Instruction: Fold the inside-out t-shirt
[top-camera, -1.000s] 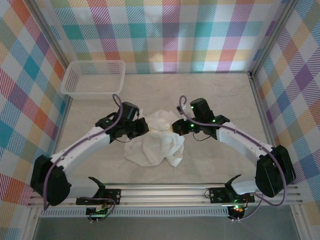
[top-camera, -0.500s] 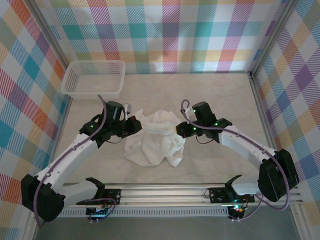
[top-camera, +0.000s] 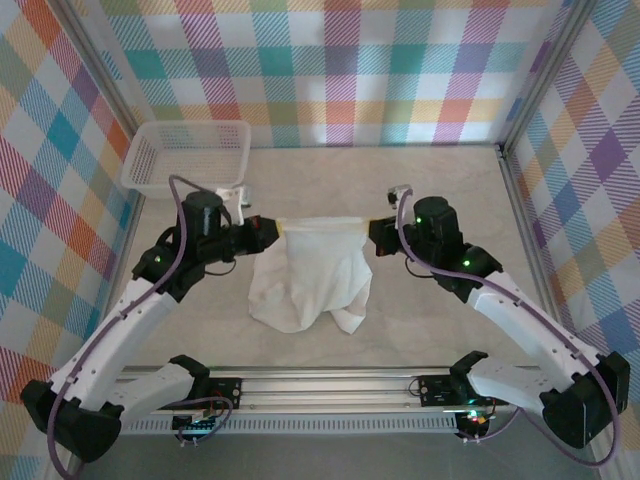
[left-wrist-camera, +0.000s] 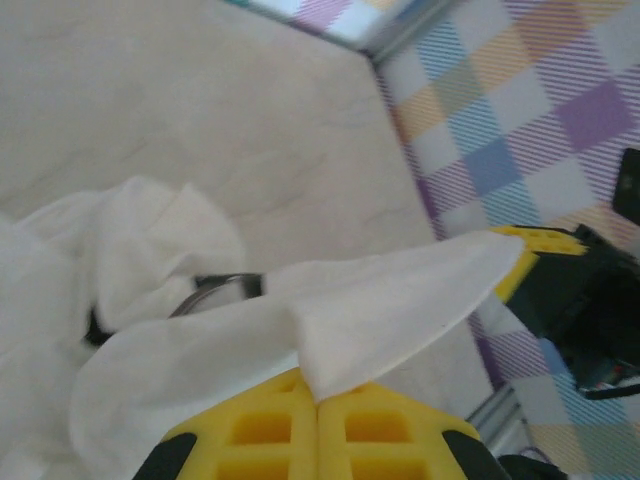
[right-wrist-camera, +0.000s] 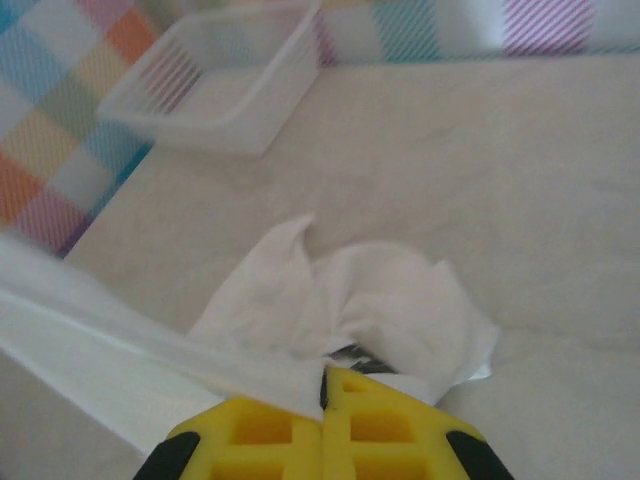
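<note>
The pale marbled worktop (top-camera: 440, 190) carried the inside-out t-shirt (top-camera: 315, 270) near its middle, between the two arms. One edge of the white cloth was pulled into a straight, taut line running side to side, and from that line the garment's long axis pointed toward the arm bases, where its lower part ended in a rumpled, uneven heap on the surface. Which edge was stretched, hem or shoulders, could not be told, and no sleeve or neck opening could be made out among the folds. The white mesh basket (top-camera: 185, 155) sat well apart in the far left corner against the plaid wall. The left tool (top-camera: 268, 228) had its fingers pressed together on the left end of the taut edge, and the right tool (top-camera: 375, 232) pinched the right end the same way. In the left wrist view the yellow fingers (left-wrist-camera: 270, 430) met with cloth (left-wrist-camera: 380, 300) caught between them, the band reaching across to the other tool's yellow tip (left-wrist-camera: 540, 240). In the right wrist view the closed fingers (right-wrist-camera: 270, 435) nipped a blurred strip of fabric (right-wrist-camera: 120, 370) cut off at the frame's left side. A small dark curved shape (left-wrist-camera: 225, 288) showed among the folds and was too unclear to identify.
</note>
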